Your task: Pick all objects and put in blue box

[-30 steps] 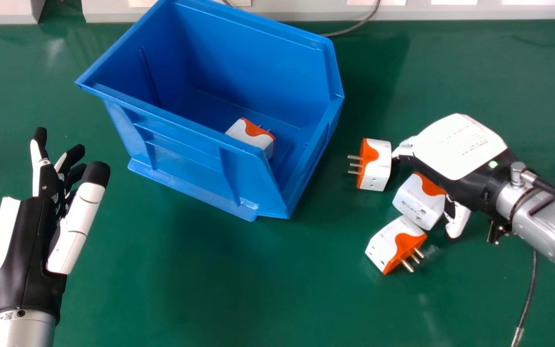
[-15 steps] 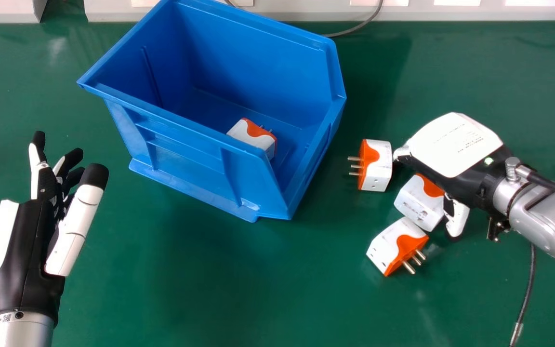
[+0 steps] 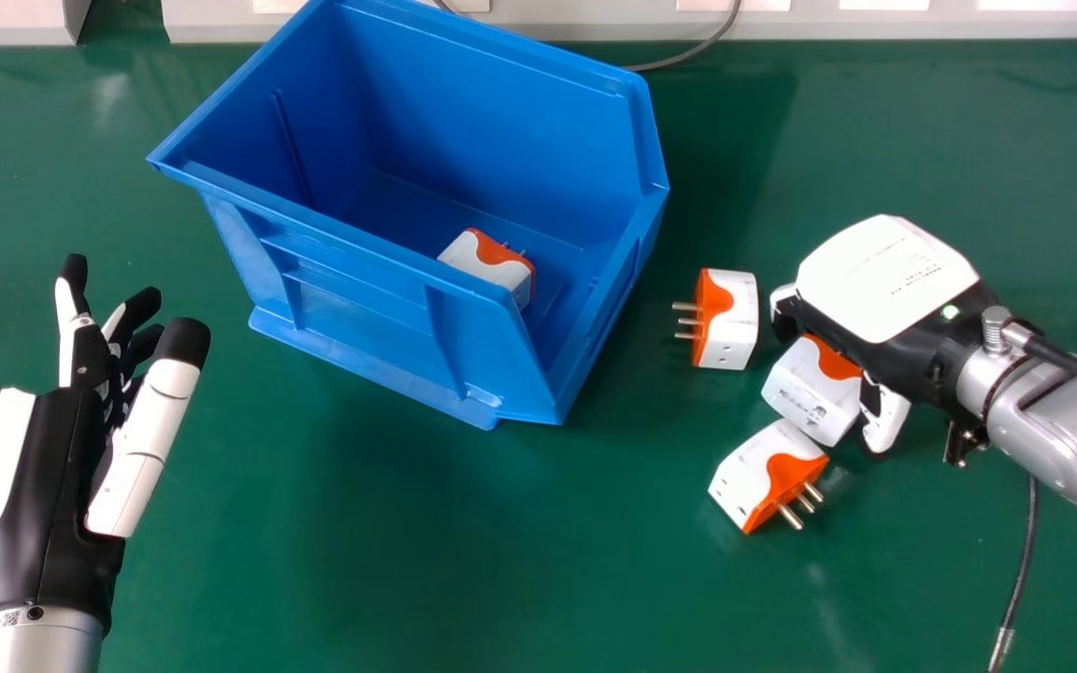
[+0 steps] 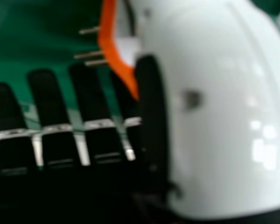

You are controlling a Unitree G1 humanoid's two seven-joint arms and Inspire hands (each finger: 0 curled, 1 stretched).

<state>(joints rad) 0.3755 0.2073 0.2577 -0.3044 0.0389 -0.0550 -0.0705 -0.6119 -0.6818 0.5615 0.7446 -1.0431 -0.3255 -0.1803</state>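
Observation:
My right hand [image 3: 886, 280] is over the middle plug adapter [image 3: 808, 393], its fingers curling down at the far side and its thumb at the near side. In the right hand view, the hand [image 4: 49, 102] has the orange edge and pins of that adapter [image 4: 111, 42] between thumb and fingers. Left of the hand stands another white and orange adapter [image 3: 728, 320], apart from it; a third [image 3: 763, 472] lies against the middle one's near side. One more adapter [image 3: 492, 264] rests inside the blue box [image 3: 370, 308]. My left hand [image 3: 57, 467] is open at the left.
The green table [image 3: 361, 561] extends around the box and adapters. A dark cable [image 3: 1025, 551] hangs beside the right forearm, and another cable [image 3: 697, 47] runs behind the box. White panels [image 3: 875, 23] line the table's far edge.
My right hand's fingers have drawn back from the left adapter and curled downward at the middle adapter. The adapters and box stay in place.

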